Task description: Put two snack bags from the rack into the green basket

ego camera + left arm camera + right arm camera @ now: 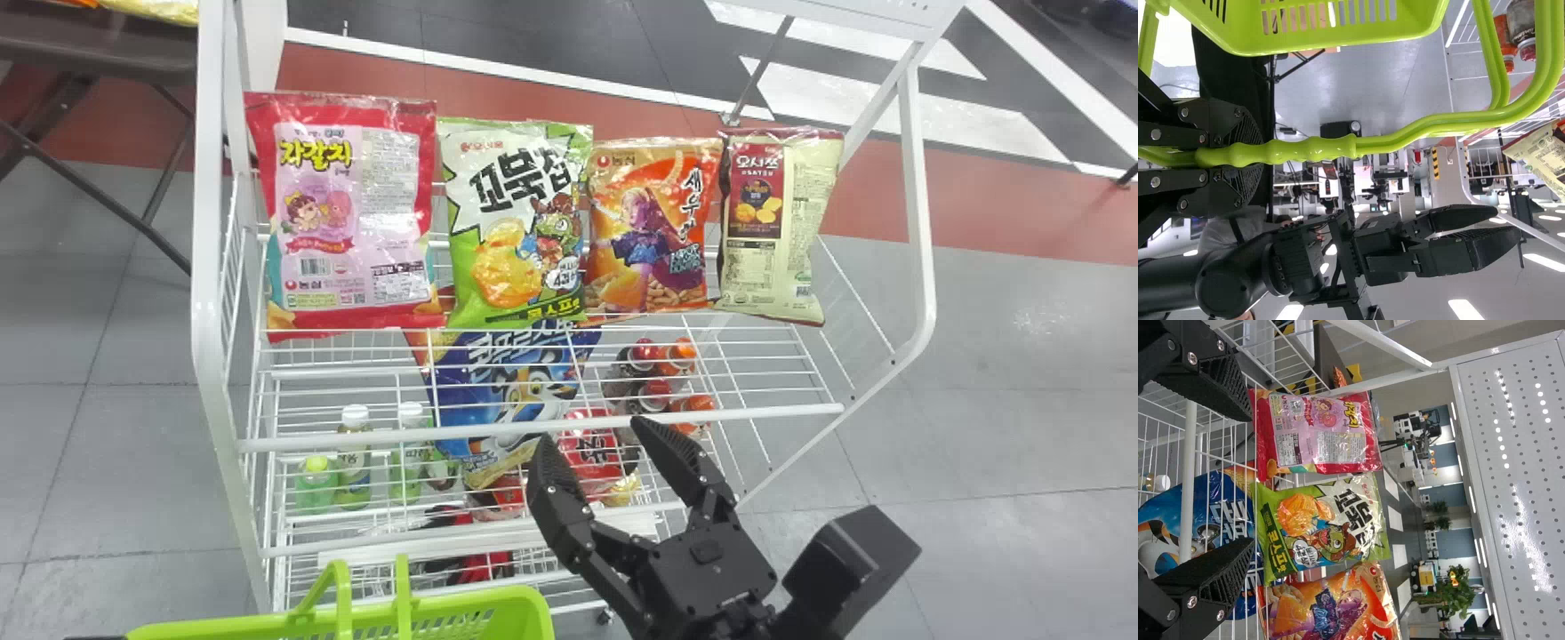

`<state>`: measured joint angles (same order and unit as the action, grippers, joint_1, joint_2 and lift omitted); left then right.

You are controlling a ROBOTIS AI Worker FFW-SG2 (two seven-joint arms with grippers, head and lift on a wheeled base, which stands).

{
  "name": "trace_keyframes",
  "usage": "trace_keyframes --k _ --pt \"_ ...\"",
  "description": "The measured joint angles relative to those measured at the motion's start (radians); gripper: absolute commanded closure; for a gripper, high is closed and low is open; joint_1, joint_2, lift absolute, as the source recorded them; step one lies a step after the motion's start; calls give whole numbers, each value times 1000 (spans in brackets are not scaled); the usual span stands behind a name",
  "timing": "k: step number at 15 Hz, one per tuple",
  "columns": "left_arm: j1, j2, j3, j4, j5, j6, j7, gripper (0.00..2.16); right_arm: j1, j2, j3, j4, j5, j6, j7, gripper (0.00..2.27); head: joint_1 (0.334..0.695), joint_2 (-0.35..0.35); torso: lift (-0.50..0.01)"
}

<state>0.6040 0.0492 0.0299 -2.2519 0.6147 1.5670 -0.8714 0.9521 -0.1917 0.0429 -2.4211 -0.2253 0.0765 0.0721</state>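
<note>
"From where is the head view taken?"

"From above the front of the rack [533, 428], facing forward and steeply down."

"And the left wrist view?"

"Close to the green basket [1238, 33], upside down, directed along its handle [1398, 137]; basket and rack edge recur in the head view."

"The right wrist view?"

"Sideways, nearer the snack bags [1318, 430] and facing their fronts; the head view shares these."

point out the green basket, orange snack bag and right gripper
Green basket [535, 612]: head view, on its rim.
Orange snack bag [653, 231]: head view, on its front.
Right gripper [594, 435]: head view, midway between fingertips.
</note>
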Motion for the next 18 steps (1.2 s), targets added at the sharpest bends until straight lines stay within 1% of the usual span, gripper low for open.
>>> trace_keyframes --k 12,15,18 --pt "10 1 -4 -1 8 0 -9 1474 -36 1 14 -2 8 55 0 191 695 -350 -6" --pt "14 4 -16 0 9 0 -16 1474 -114 3 48 35 31 66 -4 191 695 -350 -6" --pt "14 6 -24 11 4 0 -19 1474 -266 10 101 105 69 94 -11 191 695 -350 -6"
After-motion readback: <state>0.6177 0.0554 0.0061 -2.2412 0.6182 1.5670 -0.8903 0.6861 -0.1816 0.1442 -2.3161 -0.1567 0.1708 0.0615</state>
